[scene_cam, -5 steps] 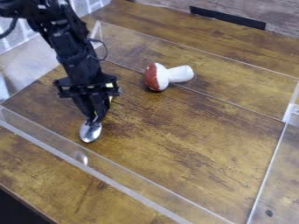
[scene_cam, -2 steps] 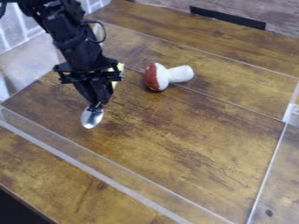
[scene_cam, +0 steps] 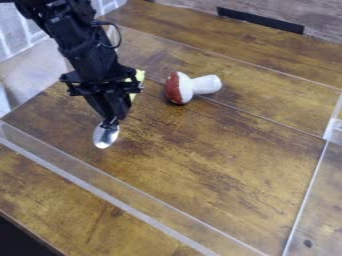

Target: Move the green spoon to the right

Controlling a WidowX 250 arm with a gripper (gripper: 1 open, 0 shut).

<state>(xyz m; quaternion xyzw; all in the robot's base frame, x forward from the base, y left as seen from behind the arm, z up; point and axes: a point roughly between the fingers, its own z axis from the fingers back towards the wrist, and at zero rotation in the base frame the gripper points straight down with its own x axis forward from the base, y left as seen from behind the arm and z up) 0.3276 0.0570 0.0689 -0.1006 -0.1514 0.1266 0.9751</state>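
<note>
My gripper (scene_cam: pixel 111 115) points steeply down at the left of the wooden table and is shut on the green spoon. The spoon's silver bowl (scene_cam: pixel 106 135) hangs below the fingertips, slightly above the wood. A bit of its yellow-green handle (scene_cam: pixel 135 75) shows by the black wrist; the fingers hide the rest. The arm comes in from the upper left.
A toy mushroom (scene_cam: pixel 189 87) with a red-brown cap and white stem lies on its side to the right of the gripper. A low clear plastic wall (scene_cam: pixel 201 236) borders the work area at the front, left and right. A dark slot (scene_cam: pixel 261 19) sits at the back.
The gripper has lifted the spoon off the wood and risen slightly; the spoon bowl now hangs clear of the table. Little has moved in the last half second.
</note>
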